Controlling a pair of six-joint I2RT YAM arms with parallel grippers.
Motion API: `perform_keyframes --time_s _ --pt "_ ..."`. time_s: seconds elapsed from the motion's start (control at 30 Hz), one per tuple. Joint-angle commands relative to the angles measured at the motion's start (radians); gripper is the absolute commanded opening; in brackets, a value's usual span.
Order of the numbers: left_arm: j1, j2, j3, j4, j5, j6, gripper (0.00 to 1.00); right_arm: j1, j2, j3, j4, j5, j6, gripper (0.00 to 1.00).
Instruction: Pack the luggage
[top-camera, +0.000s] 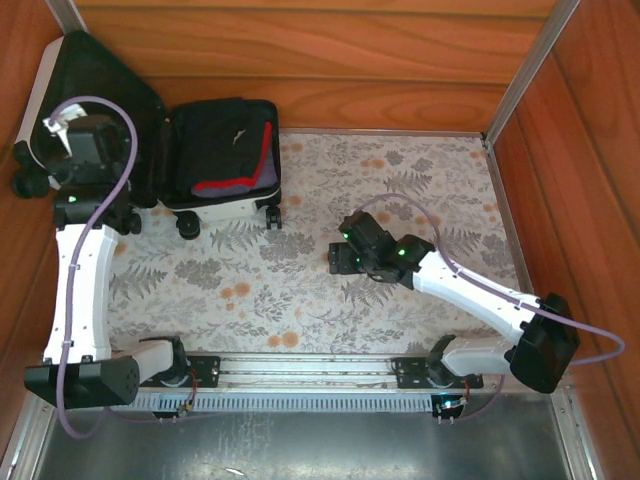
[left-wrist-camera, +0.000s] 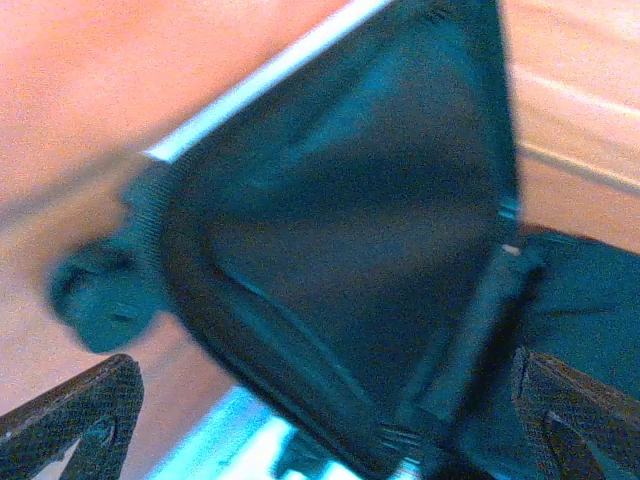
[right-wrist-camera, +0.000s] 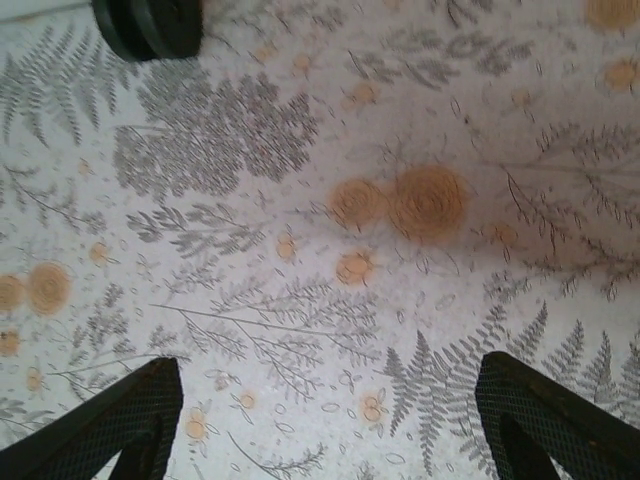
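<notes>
Overhead, the luggage (top-camera: 110, 80) lies open in the far-left corner, its lid propped against the left wall and its base half holding a folded black garment (top-camera: 225, 160) with a red edge. The left gripper (top-camera: 85, 150) hovers right at the lid, and the right gripper (top-camera: 340, 255) sits well apart over the patterned table cover (top-camera: 400, 180), near the middle. The danger here is the lid: a push from the left arm could swing it shut unevenly or drive the whole case along the wall on its wheels. From the left wrist, the picture is blurred, but the fingers (left-wrist-camera: 80, 420) stand fully apart with nothing held, the black lining close in front and a wheel (left-wrist-camera: 100, 300) to one side. A careless close could snag lining fabric rather than the shell edge. From the right wrist, the fingers (right-wrist-camera: 110, 430) are spread wide and empty above bare cover, a wheel (right-wrist-camera: 150, 25) at the frame's edge. With this arm so distant, nothing steadies the base.
</notes>
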Motion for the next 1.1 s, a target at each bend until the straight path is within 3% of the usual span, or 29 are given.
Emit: perform_keyframes --time_s 0.0,0.17,0.33,0.7,0.9,1.0,1.07 --pt "0.071 0.035 0.061 -0.096 -0.119 0.159 1.00 0.004 0.035 0.067 -0.022 0.033 -0.057 0.82" --pt "0.177 0.107 0.115 -0.180 -0.103 0.113 1.00 -0.002 0.116 0.177 -0.069 0.032 -0.112 0.83" --pt "0.293 0.177 0.125 -0.213 0.018 0.092 0.98 -0.003 0.175 0.262 -0.106 0.043 -0.140 0.83" --pt "0.322 0.337 0.219 -0.196 0.225 0.009 0.88 -0.004 0.270 0.339 -0.151 0.043 -0.151 0.83" --pt "0.322 0.372 0.242 -0.152 0.218 -0.049 0.67 -0.004 0.292 0.356 -0.164 0.060 -0.161 0.83" --pt "0.322 0.378 0.257 -0.145 0.219 -0.068 0.50 -0.005 0.307 0.367 -0.174 0.069 -0.173 0.83" --pt "0.322 0.368 0.259 -0.141 0.240 -0.079 0.32 -0.005 0.315 0.375 -0.182 0.081 -0.179 0.83"
